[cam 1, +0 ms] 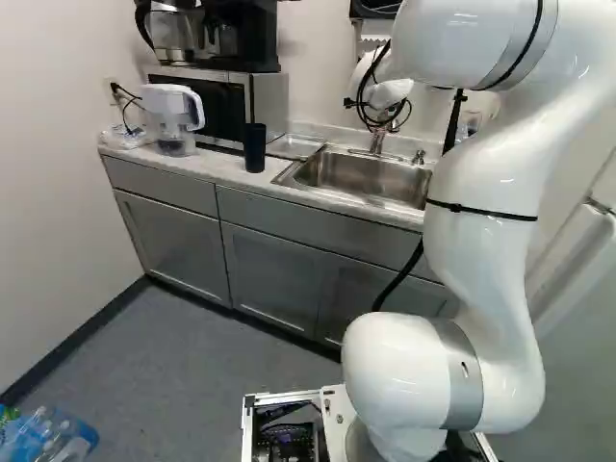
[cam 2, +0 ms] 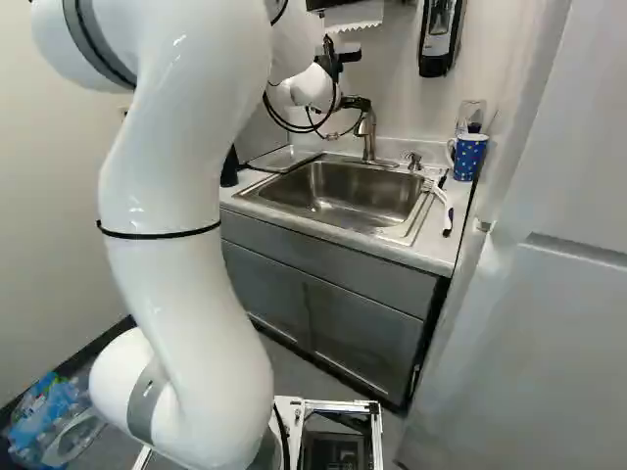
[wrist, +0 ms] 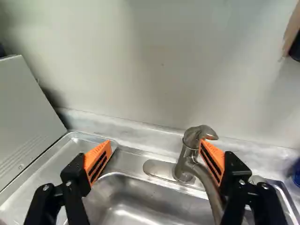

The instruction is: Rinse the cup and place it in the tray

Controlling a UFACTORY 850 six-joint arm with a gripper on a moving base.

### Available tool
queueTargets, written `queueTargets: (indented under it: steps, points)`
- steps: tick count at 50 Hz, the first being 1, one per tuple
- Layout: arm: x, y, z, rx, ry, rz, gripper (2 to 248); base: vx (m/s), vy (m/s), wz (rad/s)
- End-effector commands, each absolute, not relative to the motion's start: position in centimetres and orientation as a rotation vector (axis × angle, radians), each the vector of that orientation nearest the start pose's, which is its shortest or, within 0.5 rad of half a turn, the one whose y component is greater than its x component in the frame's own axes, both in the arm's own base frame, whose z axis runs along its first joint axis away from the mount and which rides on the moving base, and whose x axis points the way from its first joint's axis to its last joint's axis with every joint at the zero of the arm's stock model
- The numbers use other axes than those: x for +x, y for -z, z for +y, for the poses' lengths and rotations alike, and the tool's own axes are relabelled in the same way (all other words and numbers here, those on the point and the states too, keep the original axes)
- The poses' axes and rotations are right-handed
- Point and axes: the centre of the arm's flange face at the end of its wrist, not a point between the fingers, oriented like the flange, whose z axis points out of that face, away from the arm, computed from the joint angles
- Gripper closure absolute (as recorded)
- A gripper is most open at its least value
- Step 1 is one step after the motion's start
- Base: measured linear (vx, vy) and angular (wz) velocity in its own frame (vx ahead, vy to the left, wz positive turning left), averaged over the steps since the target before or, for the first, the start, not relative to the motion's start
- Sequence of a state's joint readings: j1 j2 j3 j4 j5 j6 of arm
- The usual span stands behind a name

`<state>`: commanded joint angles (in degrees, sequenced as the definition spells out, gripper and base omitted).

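At the right base view's faucet, my gripper (cam 2: 353, 102) shows small and dark. Its orange-padded fingers stand wide apart in the wrist view, so the gripper (wrist: 154, 157) is open. Between and beyond them is the faucet (wrist: 187, 157), its spout passing close by one finger; contact cannot be told. A dark, tall cup (cam 1: 254, 148) stands upright on the counter beside the metal tray (cam 1: 295, 145), left of the sink (cam 1: 361, 177) in the left base view. The wrist view has the tray (wrist: 70, 152) beside the basin, partly behind one finger.
A microwave (cam 1: 217, 104) carries a coffee maker, with a water pitcher (cam 1: 173, 117) alongside. Right of the sink are a white-handled brush (cam 2: 443, 204) and a blue dotted mug (cam 2: 468, 157). A soap dispenser (cam 2: 440, 37) hangs on the wall. Bottles (cam 1: 48, 438) lie on the floor.
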<state>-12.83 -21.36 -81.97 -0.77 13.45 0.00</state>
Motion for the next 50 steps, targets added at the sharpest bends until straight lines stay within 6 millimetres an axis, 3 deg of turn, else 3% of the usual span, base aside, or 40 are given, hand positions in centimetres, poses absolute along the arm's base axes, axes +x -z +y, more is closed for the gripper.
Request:
queueTargets:
  steps: [15,50]
  points:
    - [67.7,-62.4,-15.1,-2.578,2.015,0.265,3,0.0,0.0,0.0]
    - [67.9,-63.2,-15.2,-2.484,2.143,0.254,3,0.0,0.0,0.0]
